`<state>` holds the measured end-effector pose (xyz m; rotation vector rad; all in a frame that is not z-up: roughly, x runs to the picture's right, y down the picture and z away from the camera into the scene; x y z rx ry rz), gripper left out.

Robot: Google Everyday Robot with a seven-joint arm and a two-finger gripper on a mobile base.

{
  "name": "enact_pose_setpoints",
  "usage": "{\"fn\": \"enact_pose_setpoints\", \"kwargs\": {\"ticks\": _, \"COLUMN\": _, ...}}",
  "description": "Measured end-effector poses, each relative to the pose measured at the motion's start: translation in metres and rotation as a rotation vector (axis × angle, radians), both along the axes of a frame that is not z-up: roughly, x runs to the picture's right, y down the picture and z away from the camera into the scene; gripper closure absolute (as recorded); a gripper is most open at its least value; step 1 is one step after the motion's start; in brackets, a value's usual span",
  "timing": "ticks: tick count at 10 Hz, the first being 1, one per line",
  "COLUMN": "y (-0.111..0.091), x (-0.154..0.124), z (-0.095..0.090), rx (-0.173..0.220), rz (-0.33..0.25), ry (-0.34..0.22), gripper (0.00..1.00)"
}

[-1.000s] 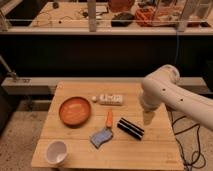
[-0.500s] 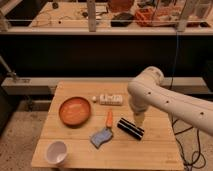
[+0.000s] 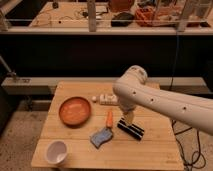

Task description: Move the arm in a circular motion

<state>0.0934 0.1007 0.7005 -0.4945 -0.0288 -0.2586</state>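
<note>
The gripper (image 3: 128, 119), the small tan tip of the arm (image 3: 160, 102), points straight down at the desk (image 3: 150, 152). We cannot tell whether it is open or closed. It hangs right over the far-left end of a black bar (image 3: 135, 131) that lies slantwise on the wood with a pale stripe along one edge. We cannot say whether tip and bar touch.

Just to the picture's left of the bar lies a carrot (image 3: 109, 118), its lower end meeting a crumpled blue cloth (image 3: 101, 137). Farther left sits a round orange-brown bowl (image 3: 75, 110), apart from both. Behind the gripper, toward the desk's back edge, we see a white packet (image 3: 106, 98), partly hidden by the arm, with a small white ball (image 3: 94, 98) just beside it. A white cup (image 3: 56, 151) stands upright near the front left corner, well apart from the rest.

From the gripper the arm rises through a short section to a rounded joint (image 3: 134, 79) above the middle of the desk. A thick cream segment dotted with small dark marks then runs down and off the picture's right edge. On the floor to the right of the desk we make out dark cables (image 3: 192, 147). Behind the desk a pale ledge (image 3: 40, 84) crosses the dark wall.
</note>
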Motion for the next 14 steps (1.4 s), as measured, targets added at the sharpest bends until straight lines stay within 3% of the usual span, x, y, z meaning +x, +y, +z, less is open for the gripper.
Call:
{"fn": "enact_pose_setpoints", "kwargs": {"ticks": 4, "y": -0.024, "x": -0.043, "z": 0.014, "rx": 0.009, "rz": -0.045, "ry": -0.022, "gripper": 0.2}}
{"fn": "enact_pose_setpoints", "kwargs": {"ticks": 7, "y": -0.035, "x": -0.046, "z": 0.019, "rx": 0.005, "rz": -0.049, "ry": -0.015, "gripper": 0.2}}
{"fn": "enact_pose_setpoints", "kwargs": {"ticks": 8, "y": -0.054, "x": -0.053, "z": 0.029, "rx": 0.006, "rz": -0.044, "ry": -0.015, "gripper": 0.2}}
{"fn": "enact_pose_setpoints", "kwargs": {"ticks": 10, "y": -0.065, "x": -0.059, "z": 0.036, "rx": 0.009, "rz": -0.042, "ry": -0.016, "gripper": 0.2}}
{"fn": "enact_pose_setpoints", "kwargs": {"ticks": 12, "y": -0.068, "x": -0.056, "z": 0.039, "rx": 0.01, "rz": -0.03, "ry": -0.008, "gripper": 0.2}}
{"fn": "enact_pose_setpoints", "kwargs": {"ticks": 14, "y": -0.078, "x": -0.029, "z": 0.048, "rx": 0.02, "rz": 0.005, "ry": -0.001, "gripper": 0.2}}
